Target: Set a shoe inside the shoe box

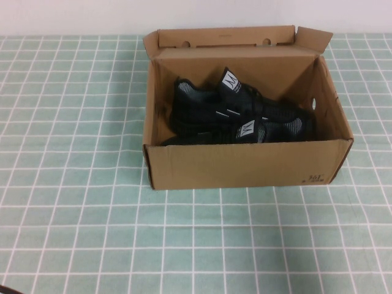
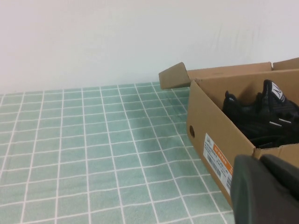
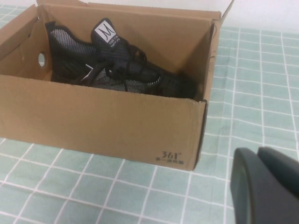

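Both shoes (image 1: 236, 113) lie in the box (image 1: 245, 165); left gripper (image 2: 264, 189) and right gripper (image 3: 266, 184) sit back off it, jaws closed and empty, so nothing seems left but closing the lid.

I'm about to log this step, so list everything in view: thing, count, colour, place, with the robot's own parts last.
shoe box: one, brown cardboard, lid flap open, at the middle of the table toward the far side.
shoes: two, black mesh with white tongue tabs, both lying inside the shoe box.
side label: one, white and orange, on the shoe box's end wall facing the left arm.
tablecloth: one, green with a white grid, covering the table.
wall: white, behind the table.
left end effector: one, dark, shut, holding nothing, beside the shoe box's labelled end.
right end effector: one, dark, shut, holding nothing, near the shoe box's printed front corner.
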Controlling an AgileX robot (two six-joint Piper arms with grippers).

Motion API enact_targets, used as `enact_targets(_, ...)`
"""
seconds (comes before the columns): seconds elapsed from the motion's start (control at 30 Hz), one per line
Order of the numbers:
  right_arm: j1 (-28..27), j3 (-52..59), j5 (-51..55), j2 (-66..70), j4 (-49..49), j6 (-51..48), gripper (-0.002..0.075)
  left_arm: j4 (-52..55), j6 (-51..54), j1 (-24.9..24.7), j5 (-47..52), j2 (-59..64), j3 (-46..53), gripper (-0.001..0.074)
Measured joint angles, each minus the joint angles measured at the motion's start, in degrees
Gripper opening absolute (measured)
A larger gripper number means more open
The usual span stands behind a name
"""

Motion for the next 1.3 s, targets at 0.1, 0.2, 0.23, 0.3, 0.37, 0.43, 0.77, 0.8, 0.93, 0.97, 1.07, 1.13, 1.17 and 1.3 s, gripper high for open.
enact_targets(0.1,0.0,0.0,0.0,0.0,0.0,0.0,-0.0006,0.0,0.0,0.0,0.0,0.0,0.0,-0.0004)
enact_targets(0.2,0.0,0.0,0.0,0.0,0.0,0.0,-0.0006,0.0,0.0,0.0,-0.6,-0.1,0.4,-0.0004)
enact_targets(0.23,0.0,0.0,0.0,0.0,0.0,0.0,-0.0006,0.0,0.0,0.0,-0.7,-0.6,1.0,-0.0004)
enact_targets(0.3,0.0,0.0,0.0,0.0,0.0,0.0,-0.0006,0.0,0.0,0.0,-1.0,-2.4,2.4,-0.0004)
enact_targets(0.37,0.0,0.0,0.0,0.0,0.0,0.0,-0.0006,0.0,0.0,0.0,-1.0,-5.3,4.3,-0.0004)
enact_targets(0.43,0.0,0.0,-0.1,0.0,0.0,0.0,-0.0006,0.0,0.0,0.0,-1.5,-8.2,6.4,-0.0004)
enact_targets(0.77,0.0,0.0,-0.1,0.1,0.0,0.0,-0.0006,20.1,-18.3,0.0,-8.8,-16.9,22.2,-0.0004)
enact_targets(0.8,0.0,0.0,-0.1,0.1,0.0,0.0,-0.0006,24.0,-21.8,0.0,-9.3,-16.9,23.5,-0.0004)
enact_targets(0.93,0.0,0.0,-0.1,0.1,0.0,0.0,-0.0006,33.6,-28.3,-0.4,-7.8,-16.9,24.5,-0.0004)
enact_targets(0.97,0.0,0.0,-0.1,0.1,0.0,0.0,-0.0006,34.6,-28.7,-0.7,-7.0,-16.9,24.5,-0.0004)
enact_targets(1.07,0.0,0.0,-0.1,0.1,0.0,0.0,-0.0006,36.0,-30.0,-2.5,-4.2,-16.9,24.5,-0.0004)
enact_targets(1.13,0.0,0.0,-0.1,0.1,0.1,0.0,-0.0006,36.0,-30.4,-3.7,-3.2,-16.9,24.5,-0.0004)
enact_targets(1.17,0.0,0.0,-0.1,0.1,0.1,0.0,-0.0006,36.0,-30.4,-4.1,-3.1,-16.9,24.5,-0.0004)
enact_targets(1.3,0.0,0.0,-0.1,0.1,0.1,0.0,-0.0006,36.0,-30.5,-4.5,-2.7,-16.9,24.5,-0.0004)
